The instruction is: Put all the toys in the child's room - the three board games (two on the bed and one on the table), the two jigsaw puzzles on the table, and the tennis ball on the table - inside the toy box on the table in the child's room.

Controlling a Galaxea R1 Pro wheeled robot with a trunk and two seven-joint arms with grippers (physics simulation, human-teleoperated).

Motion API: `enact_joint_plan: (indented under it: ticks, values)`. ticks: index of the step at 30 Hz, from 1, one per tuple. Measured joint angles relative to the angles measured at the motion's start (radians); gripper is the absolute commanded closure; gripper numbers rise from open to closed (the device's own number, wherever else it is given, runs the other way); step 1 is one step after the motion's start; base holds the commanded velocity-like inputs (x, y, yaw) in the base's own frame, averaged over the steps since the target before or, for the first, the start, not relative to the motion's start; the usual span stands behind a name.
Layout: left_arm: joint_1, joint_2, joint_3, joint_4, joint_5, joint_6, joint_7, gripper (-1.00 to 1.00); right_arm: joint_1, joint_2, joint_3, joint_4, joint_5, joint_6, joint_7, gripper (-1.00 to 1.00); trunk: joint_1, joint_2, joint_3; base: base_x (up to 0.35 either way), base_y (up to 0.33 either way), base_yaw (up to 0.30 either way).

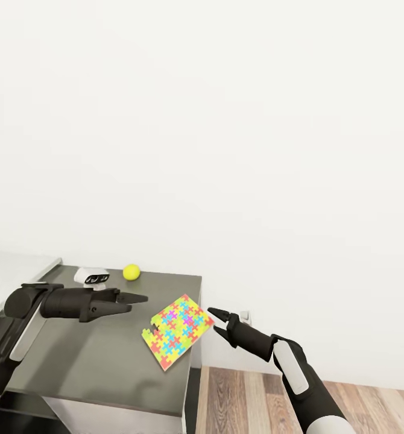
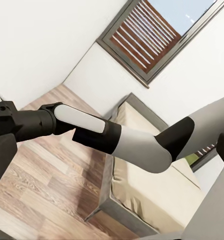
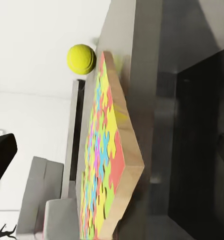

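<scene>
The right gripper, open, hangs just beside the puzzle overhanging the table edge, while the left gripper is open too.

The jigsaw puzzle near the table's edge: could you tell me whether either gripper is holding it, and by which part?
Nothing is held. The right gripper is open just off the jigsaw puzzle corner; the left gripper is empty above the table.

Left pincer open, right pincer agape
</scene>
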Motion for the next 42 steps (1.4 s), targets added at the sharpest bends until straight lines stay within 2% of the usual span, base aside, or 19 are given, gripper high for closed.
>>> enact_joint_plan:
  ticks: [9, 24, 42]
  values:
    - [0.000, 0.000, 0.000, 0.000, 0.000, 0.000, 0.000, -1.00, 0.000, 0.001, 0.000, 0.000, 0.004, 0.000, -0.005, -1.00, 0.035, -0.063, -0.028, 0.000, 0.000, 0.000]
    - [0.000, 0.000, 0.000, 0.000, 0.000, 0.000, 0.000, -1.00, 0.000, 0.001, 0.000, -0.001, 0.000, 0.000, -0.001, -1.00, 0.035, -0.063, -0.022, 0.000, 0.000, 0.161]
    - [0.000, 0.000, -0.001, 0.000, 0.000, 0.000, 0.000, -1.00, 0.000, 0.001, 0.000, -0.002, 0.002, 0.000, 0.002, -1.00, 0.035, -0.063, -0.021, 0.000, 0.000, 0.017]
